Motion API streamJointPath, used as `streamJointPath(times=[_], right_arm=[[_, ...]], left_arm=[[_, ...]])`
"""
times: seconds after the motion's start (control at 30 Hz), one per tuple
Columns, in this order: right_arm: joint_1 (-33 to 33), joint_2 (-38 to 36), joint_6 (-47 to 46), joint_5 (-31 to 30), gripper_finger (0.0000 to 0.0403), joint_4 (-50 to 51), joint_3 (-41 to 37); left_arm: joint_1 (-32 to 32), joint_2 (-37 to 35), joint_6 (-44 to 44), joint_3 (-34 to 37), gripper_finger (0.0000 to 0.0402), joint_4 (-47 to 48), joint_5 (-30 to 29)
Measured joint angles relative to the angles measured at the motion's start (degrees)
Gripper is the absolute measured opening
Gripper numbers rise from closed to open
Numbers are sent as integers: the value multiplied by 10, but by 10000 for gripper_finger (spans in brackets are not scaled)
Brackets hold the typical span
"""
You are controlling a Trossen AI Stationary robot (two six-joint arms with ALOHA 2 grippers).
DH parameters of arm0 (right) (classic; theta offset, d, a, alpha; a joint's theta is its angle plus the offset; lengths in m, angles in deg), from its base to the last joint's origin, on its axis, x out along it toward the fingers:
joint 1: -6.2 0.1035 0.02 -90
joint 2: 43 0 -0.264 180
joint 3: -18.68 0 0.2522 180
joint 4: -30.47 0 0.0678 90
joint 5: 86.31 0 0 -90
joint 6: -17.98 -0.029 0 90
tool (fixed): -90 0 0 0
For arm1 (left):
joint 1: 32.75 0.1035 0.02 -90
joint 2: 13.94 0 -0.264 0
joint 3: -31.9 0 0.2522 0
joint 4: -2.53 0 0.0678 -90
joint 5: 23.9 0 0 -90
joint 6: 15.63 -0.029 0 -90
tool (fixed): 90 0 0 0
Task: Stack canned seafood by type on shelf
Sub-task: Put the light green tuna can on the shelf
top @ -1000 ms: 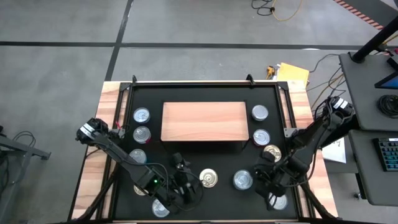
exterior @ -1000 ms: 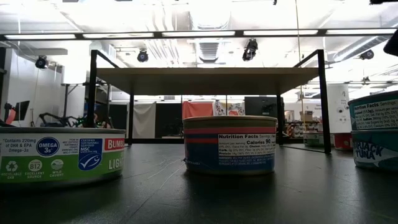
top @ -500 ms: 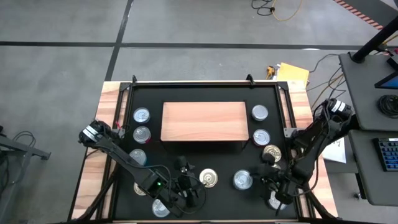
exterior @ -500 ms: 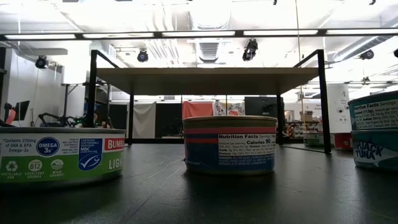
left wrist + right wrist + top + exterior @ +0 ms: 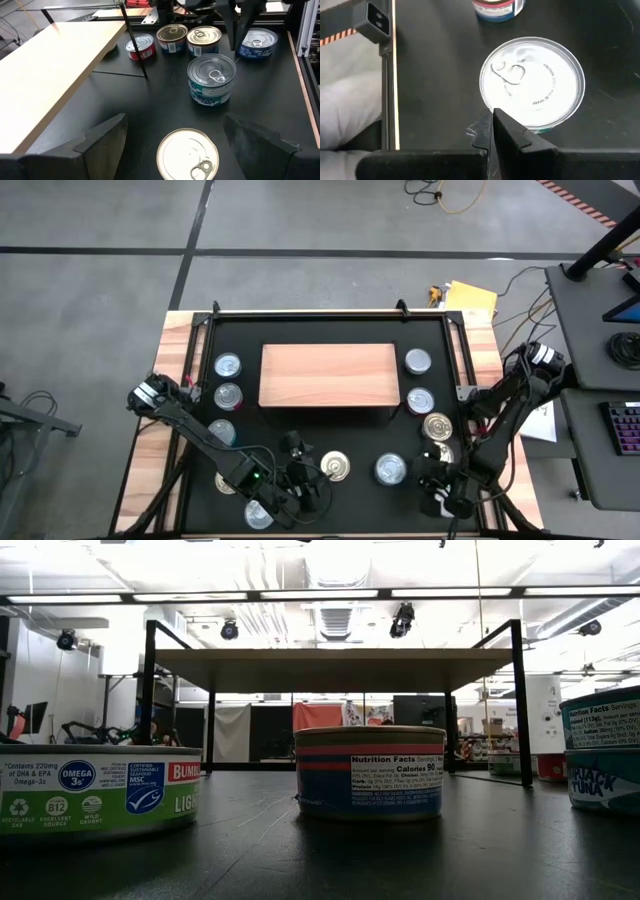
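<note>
The light-wood shelf stands on black legs at the middle of the black mat; nothing lies on it. Round tins of canned seafood stand on the mat to both sides of it and nearer the front. My left gripper is open near the front edge. Its fingers stand apart, on either side of a pale-lidded can that they do not touch. My right gripper is shut at the front right. Its tip is at the rim of a silver-lidded can. My right gripper's shut fingers slant down at the rim of the silver-lidded can, which stands upright on the mat. Whether they touch it, I cannot tell.
Ahead of my left gripper stand a teal-labelled can and a row of several cans. Three cans line the shelf's left side and three its right. The mat's metal frame runs beside my right gripper.
My right gripper has moved toward the table's near edge, over the front-right can, staying shut. The cans have not moved.
</note>
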Motion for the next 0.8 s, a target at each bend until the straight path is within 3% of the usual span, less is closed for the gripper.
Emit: streamJointPath(times=[0.23,0.8], right_arm=[[2,2,-39,-11,9,58,-5],[6,2,-70,-28,9,49,-46]], left_arm=[[0,0,0,0,315,0,0],[0,0,1,0,315,-1,-1]])
